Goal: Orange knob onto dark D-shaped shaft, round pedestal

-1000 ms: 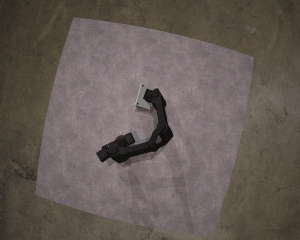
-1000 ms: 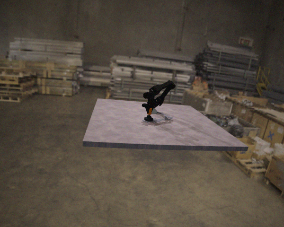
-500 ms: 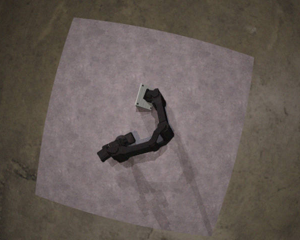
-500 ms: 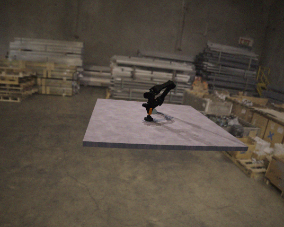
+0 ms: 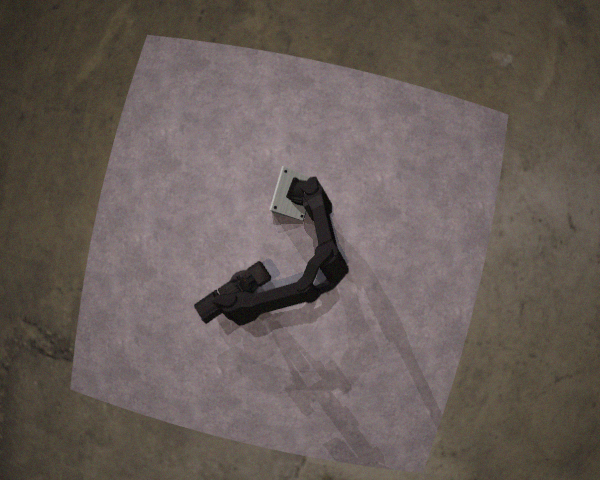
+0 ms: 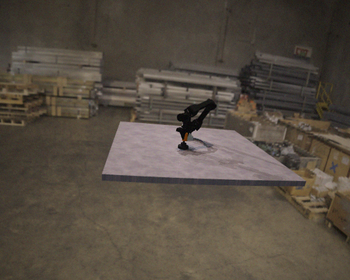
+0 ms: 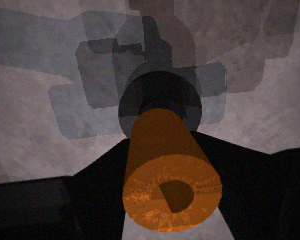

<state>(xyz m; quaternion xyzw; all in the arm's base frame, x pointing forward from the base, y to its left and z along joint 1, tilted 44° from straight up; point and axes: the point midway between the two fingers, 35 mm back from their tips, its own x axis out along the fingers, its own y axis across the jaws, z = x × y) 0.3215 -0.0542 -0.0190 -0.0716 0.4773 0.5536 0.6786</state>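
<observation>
The orange knob (image 6: 186, 137) (image 7: 157, 137) is a cylinder held upright, with a slight lean in the exterior view. A D-shaped opening shows in its top in the wrist view. My gripper (image 6: 185, 137) (image 7: 159, 140) is shut on the knob, one dark finger on each side. The dark round pedestal (image 6: 182, 146) (image 7: 152, 85) stands under the knob. A narrow dark part (image 6: 183, 142) shows between the knob's lower end and the pedestal. The shaft's tip and the knob's lower opening are hidden, so I cannot tell whether they touch. In the top view the arm hides the knob.
The arm's light grey base plate (image 5: 281, 193) (image 6: 190, 137) is behind the pedestal in the exterior view. The arm (image 5: 325, 227) (image 6: 199, 107) bends round from it. The mottled square table top (image 5: 186, 155) (image 6: 144, 163) carries the arm's shadows. Pallets and stacked beams stand in the background.
</observation>
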